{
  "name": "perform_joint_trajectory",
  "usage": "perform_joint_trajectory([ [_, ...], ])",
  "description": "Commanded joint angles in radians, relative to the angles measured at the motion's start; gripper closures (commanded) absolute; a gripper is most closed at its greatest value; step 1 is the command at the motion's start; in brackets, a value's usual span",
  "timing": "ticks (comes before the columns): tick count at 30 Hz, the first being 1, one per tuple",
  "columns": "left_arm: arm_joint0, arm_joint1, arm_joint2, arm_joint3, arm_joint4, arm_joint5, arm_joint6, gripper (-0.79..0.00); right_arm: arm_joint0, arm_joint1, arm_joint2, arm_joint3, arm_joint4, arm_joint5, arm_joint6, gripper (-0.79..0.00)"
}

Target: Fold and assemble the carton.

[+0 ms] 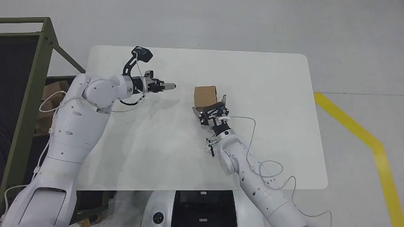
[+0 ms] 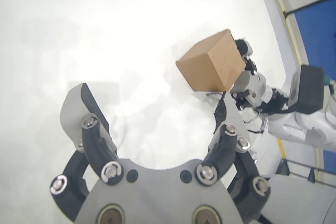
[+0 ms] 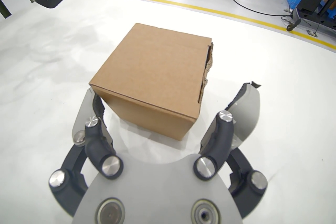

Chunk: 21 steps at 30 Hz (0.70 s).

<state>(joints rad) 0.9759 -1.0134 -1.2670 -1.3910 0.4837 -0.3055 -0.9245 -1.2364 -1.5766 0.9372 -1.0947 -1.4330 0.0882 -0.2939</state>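
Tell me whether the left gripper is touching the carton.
Apart. The top view shows bare table between the left gripper and the carton.

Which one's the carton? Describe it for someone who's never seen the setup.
On the white table, look near the middle, just ahead of the open right gripper. The carton is a small brown cardboard cube with one torn, gaping side, the only brown thing on that white top.
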Motion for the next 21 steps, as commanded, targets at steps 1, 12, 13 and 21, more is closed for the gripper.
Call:
perform_joint_trajectory([
  [1,-0.038,-0.011,0.034,0.064,0.007,0.010,0.068,-0.785,-0.001,0.000,0.000,0.000,0.001,-0.006,0.001,-0.760],
  [12,-0.277,-0.104,0.294,0.378,0.032,-0.076,0.201,-0.785,-0.012,0.001,-0.003,-0.008,-0.001,-0.028,-0.002,-0.776],
  [13,-0.293,-0.112,0.314,0.398,0.044,-0.074,0.211,-0.785,-0.013,0.001,-0.003,-0.008,-0.001,-0.030,-0.004,-0.776],
  [21,-0.374,-0.178,0.459,0.508,0.122,-0.113,0.269,-0.785,-0.012,-0.002,-0.007,-0.002,0.005,-0.041,-0.012,-0.785],
])
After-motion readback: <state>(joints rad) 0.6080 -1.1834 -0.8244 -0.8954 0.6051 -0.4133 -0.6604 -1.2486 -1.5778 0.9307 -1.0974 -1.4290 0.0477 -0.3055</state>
